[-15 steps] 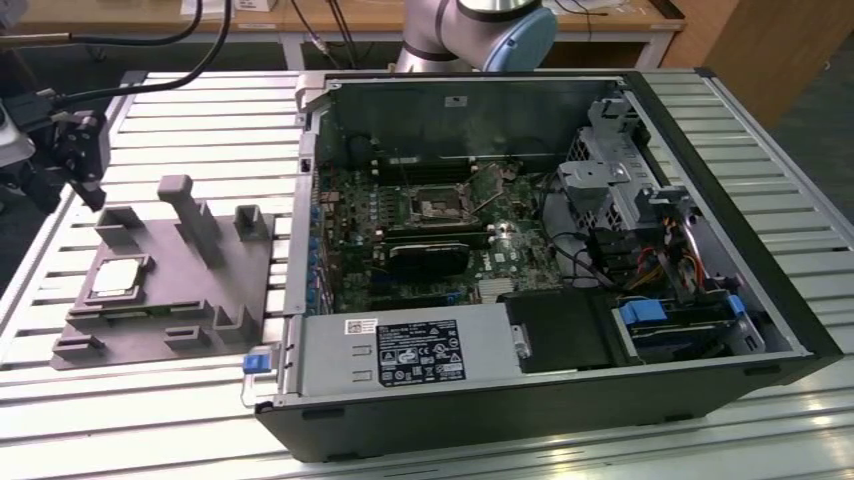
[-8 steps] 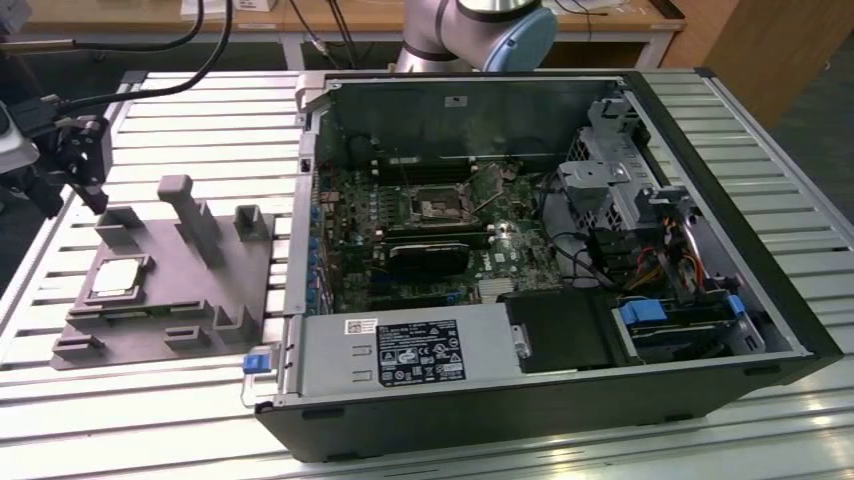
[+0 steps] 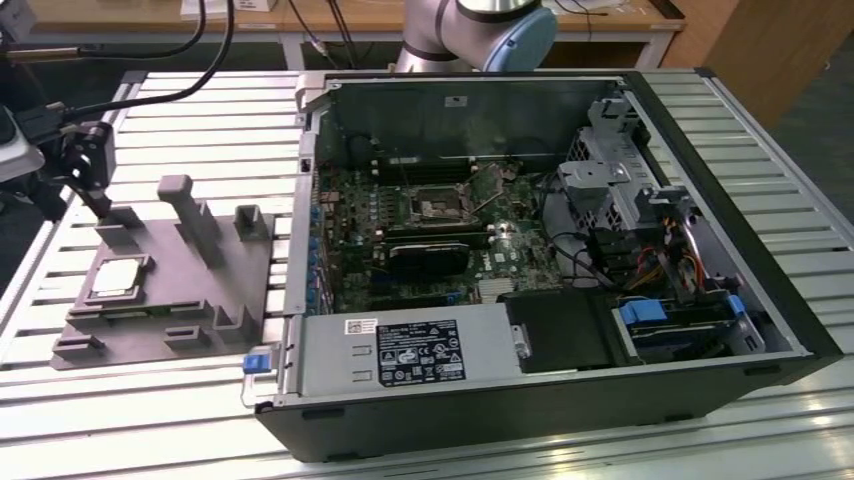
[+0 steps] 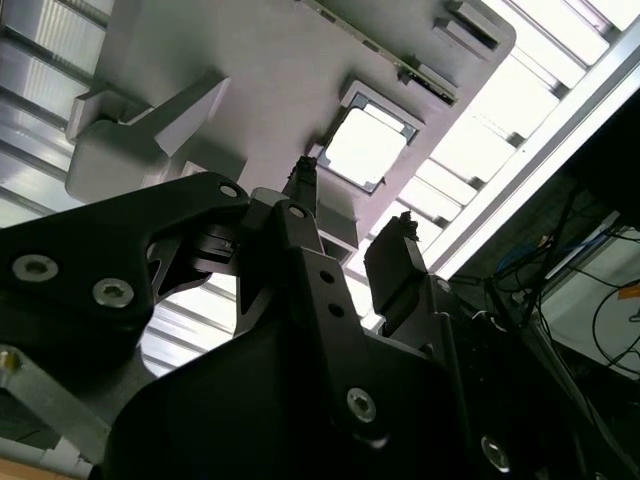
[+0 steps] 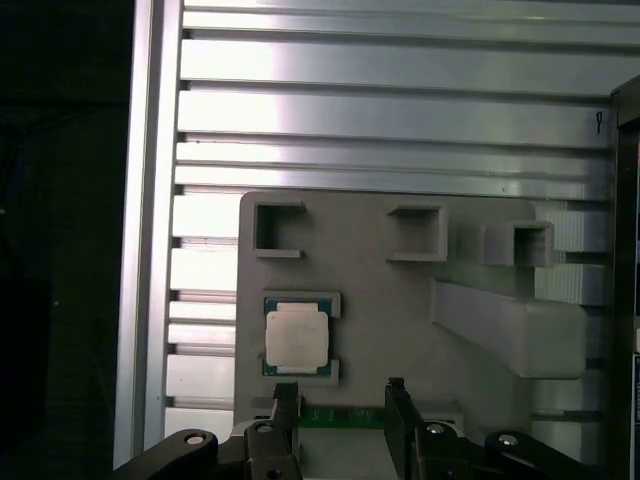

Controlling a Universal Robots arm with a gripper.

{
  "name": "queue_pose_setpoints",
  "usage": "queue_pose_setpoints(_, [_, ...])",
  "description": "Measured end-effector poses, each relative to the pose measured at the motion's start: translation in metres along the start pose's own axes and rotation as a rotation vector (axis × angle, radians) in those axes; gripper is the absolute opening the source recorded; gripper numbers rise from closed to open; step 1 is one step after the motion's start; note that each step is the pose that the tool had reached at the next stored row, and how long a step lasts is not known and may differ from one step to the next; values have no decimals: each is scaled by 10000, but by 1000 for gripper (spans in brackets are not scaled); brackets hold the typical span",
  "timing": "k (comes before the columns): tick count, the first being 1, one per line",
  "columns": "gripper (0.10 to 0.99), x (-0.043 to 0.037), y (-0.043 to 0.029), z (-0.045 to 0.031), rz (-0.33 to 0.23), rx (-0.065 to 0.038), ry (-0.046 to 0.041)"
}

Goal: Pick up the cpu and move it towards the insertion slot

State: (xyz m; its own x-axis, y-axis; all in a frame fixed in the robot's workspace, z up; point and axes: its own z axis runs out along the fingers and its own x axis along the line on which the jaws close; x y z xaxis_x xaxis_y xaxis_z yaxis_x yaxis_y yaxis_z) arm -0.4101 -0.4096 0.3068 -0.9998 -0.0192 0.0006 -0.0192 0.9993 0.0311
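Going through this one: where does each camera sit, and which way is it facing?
Exterior view: off the arm, looking down on the table, the open computer case and the grey fixture holding the cpu; the arm shows beyond the case.
First wrist view: on the arm, looking straight down past the open gripper at the cpu.
Second wrist view: on the arm, looking obliquely along the gripper at the fixture.
Shared: all three show the cpu in its fixture.

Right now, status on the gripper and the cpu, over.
Gripper open, empty, hovering near the cpu. Cpu sits in grey fixture recess, not lifted. Insertion slot in open case, nothing seen over it.
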Motion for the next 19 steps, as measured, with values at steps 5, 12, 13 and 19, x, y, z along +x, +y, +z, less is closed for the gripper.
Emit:
queue_pose_setpoints(5, [475, 1, -1, 40, 0, 0, 0])
queue_pose_setpoints(12, [475, 1, -3, 97, 0, -1, -1])
queue_pose_setpoints(13, [475, 1, -3, 104, 0, -1, -1])
queue_pose_setpoints(19, [475, 1, -4, 142, 1, 0, -1])
